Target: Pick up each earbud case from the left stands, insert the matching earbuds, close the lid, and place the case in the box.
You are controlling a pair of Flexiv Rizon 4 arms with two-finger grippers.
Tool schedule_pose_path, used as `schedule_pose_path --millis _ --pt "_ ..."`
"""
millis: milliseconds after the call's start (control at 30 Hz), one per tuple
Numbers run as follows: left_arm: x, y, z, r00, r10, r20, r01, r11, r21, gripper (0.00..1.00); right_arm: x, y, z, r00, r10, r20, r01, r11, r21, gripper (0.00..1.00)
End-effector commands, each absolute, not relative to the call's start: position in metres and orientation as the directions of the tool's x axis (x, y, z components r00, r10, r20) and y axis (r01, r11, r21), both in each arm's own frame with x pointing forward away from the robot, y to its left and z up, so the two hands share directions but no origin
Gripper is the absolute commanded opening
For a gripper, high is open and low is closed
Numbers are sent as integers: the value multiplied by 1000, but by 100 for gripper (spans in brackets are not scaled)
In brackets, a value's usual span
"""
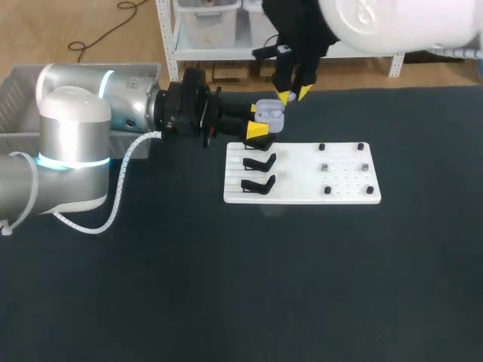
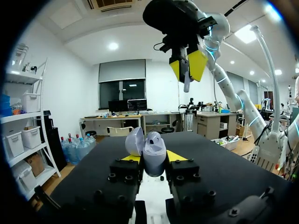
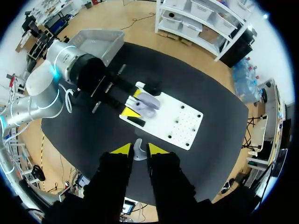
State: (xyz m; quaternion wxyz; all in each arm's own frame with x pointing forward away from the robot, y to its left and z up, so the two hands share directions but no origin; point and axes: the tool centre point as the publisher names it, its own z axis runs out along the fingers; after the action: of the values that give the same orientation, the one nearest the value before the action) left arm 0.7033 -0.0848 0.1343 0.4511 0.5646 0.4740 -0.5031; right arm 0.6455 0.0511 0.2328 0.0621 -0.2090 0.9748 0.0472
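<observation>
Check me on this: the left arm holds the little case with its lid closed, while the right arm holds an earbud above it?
Only the lid is wrong: the left wrist view shows the case open in the left gripper. The right gripper does hold an earbud above it.

The left arm (image 1: 72, 121) is made of silver-grey cylinders with white caps, a glowing cyan ring (image 1: 72, 161) around one joint and a white corrugated cable (image 1: 122, 173) alongside. The left pincer (image 1: 258, 119) is black, studded with screws (image 2: 112, 177), with yellow fingertips (image 1: 259, 130). The right arm (image 1: 392, 23) is glossy white; the right pincer (image 1: 294, 95) is black with yellow tips.
</observation>
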Motion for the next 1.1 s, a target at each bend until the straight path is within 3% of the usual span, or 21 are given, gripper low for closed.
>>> schedule_pose_path --millis 33,1100 --pt "703 -85 134 45 81 -996 989 -143 33 0 657 67 227 -903 -420 -92 -426 903 62 0" --pt "703 -85 134 45 81 -996 989 -143 33 0 680 75 199 -861 -509 -26 -506 849 155 0"
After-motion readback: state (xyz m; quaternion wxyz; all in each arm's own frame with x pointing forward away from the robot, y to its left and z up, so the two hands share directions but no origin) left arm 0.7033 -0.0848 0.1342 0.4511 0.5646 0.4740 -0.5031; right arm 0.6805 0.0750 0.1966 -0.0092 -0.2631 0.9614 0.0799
